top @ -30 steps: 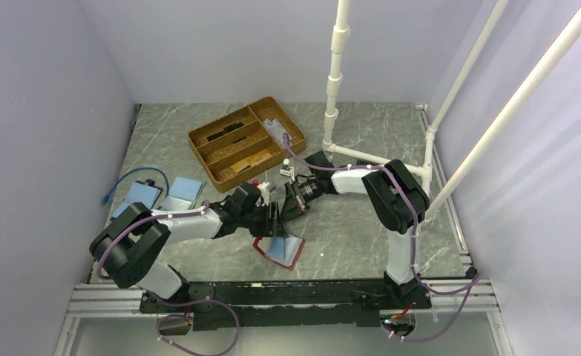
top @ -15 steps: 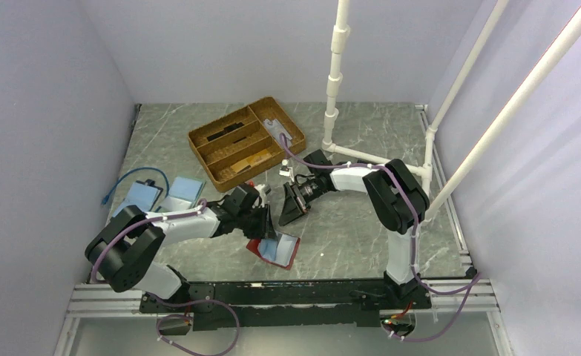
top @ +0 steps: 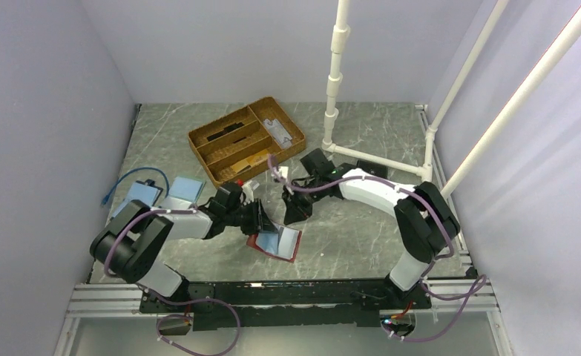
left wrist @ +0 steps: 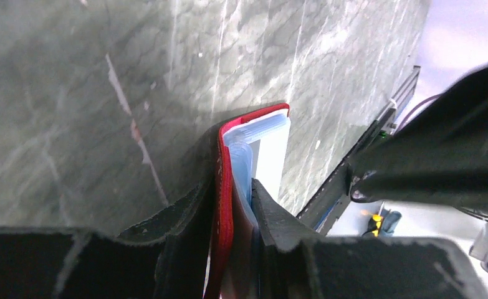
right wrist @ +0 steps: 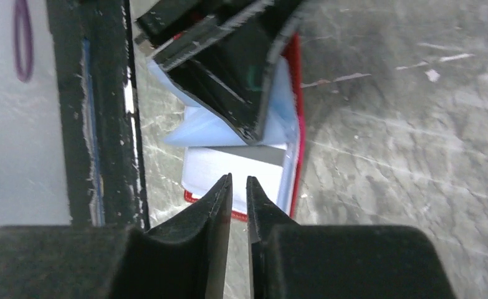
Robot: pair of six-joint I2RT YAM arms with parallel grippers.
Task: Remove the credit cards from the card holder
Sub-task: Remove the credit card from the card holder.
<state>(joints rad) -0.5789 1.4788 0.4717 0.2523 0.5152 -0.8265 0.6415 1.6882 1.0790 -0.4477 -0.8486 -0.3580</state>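
Note:
The red card holder [top: 281,243] lies open near the table's front middle, pale lining up. My left gripper [top: 263,222] is shut on its red cover and blue-lined flap [left wrist: 227,163]; its fingers [left wrist: 191,212] clamp it from both sides. My right gripper [top: 296,211] hovers just above and behind the holder, its jaws almost together with nothing between them [right wrist: 239,180]. In the right wrist view the holder's pale pocket [right wrist: 229,169] shows a grey card edge [right wrist: 253,154]. Black [top: 224,132], gold-tan [top: 254,158] and silver-grey [top: 276,130] cards lie in the wicker tray.
The wicker divider tray [top: 202,159] stands at the back middle. Light-blue cases [top: 185,190] and a blue cable [top: 127,182] lie at the left. A white pipe frame [top: 334,89] rises at the back right, its base bar [top: 376,157] behind my right arm.
My left gripper has barely moved and holds the holder's flap. My right arm's elbow swung right; its gripper stays over the holder.

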